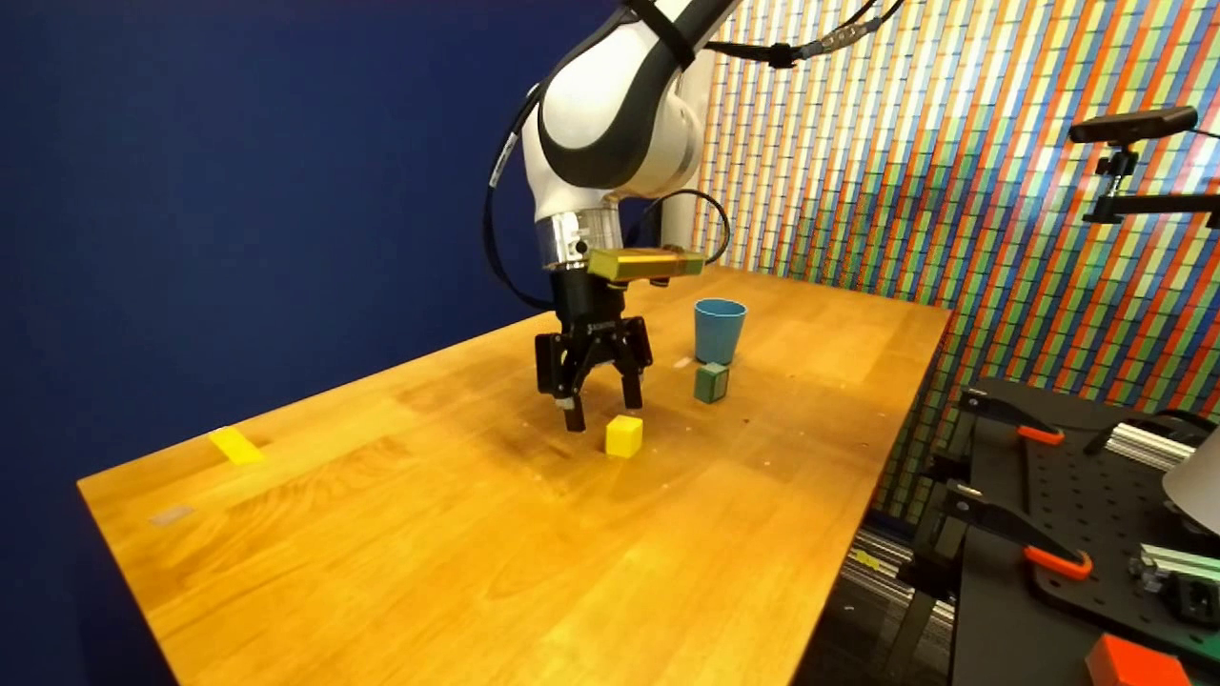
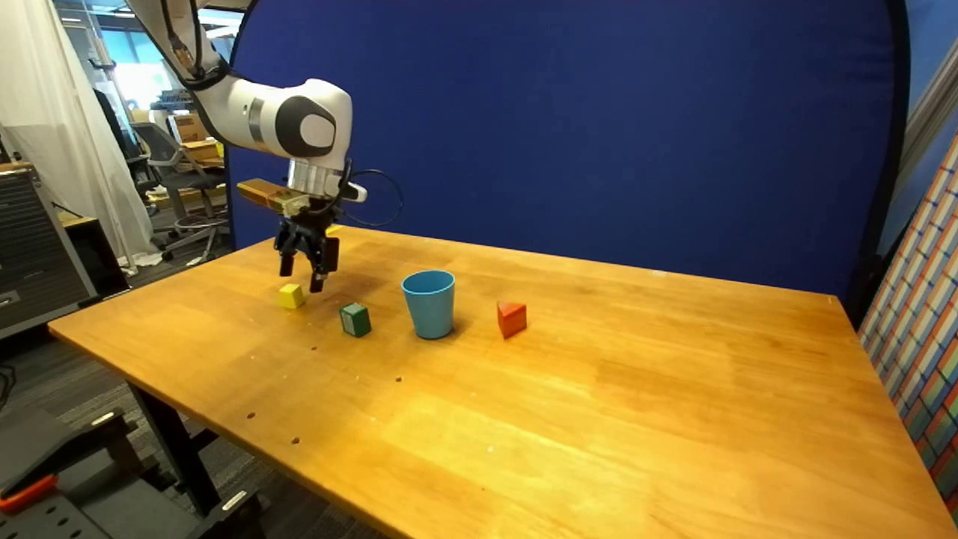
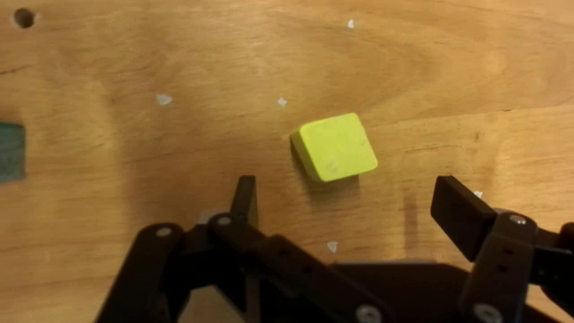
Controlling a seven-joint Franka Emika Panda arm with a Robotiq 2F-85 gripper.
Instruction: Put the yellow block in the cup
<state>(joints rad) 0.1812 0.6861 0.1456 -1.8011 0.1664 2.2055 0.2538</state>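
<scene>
The yellow block (image 3: 338, 148) lies outside the upright blue cup (image 2: 430, 308).

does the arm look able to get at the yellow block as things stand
Likely yes: the tool hangs open near the yellow block, with nothing visible between them; the green block stands apart.

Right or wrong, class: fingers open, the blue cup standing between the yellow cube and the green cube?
The order is wrong: an exterior view shows the green cube between the yellow cube and the blue cup. The fingers are indeed open.
</scene>
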